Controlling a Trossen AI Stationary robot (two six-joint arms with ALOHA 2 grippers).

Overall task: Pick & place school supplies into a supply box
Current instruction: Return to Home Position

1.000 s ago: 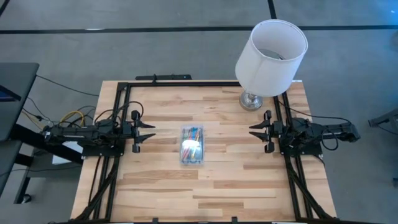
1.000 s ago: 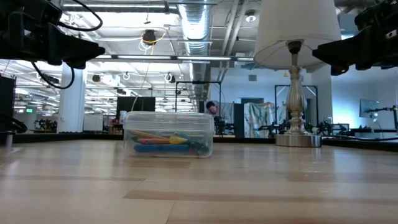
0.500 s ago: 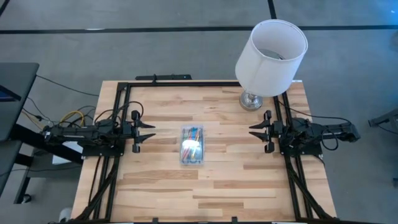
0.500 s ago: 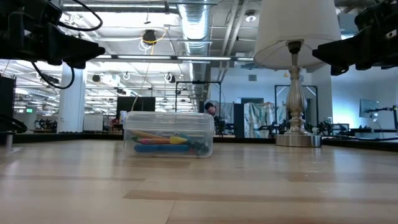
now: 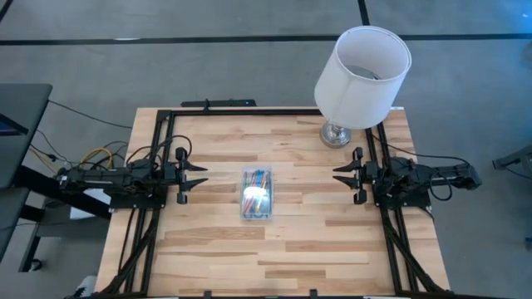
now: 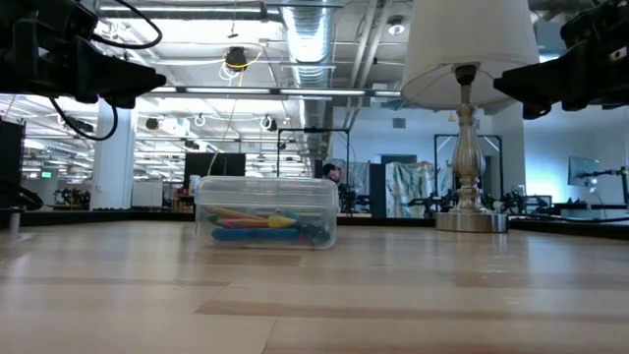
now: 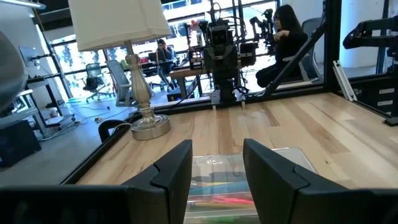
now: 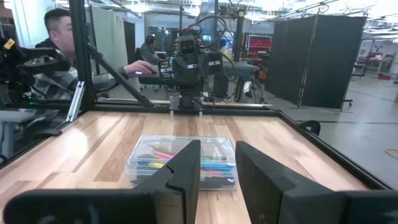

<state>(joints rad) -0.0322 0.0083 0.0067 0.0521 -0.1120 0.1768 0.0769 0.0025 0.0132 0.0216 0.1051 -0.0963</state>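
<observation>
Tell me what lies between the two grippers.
Only the supply box, midway between left gripper and right gripper; the high view shows it.

The clear supply box, coloured pens inside, stands on the wooden table, well apart from the lamp.

We are in an open-plan robotics lab: above the pale wooden plank table run bare silver ceiling ducts, and beyond it seated people and tall black partition screens.
</observation>
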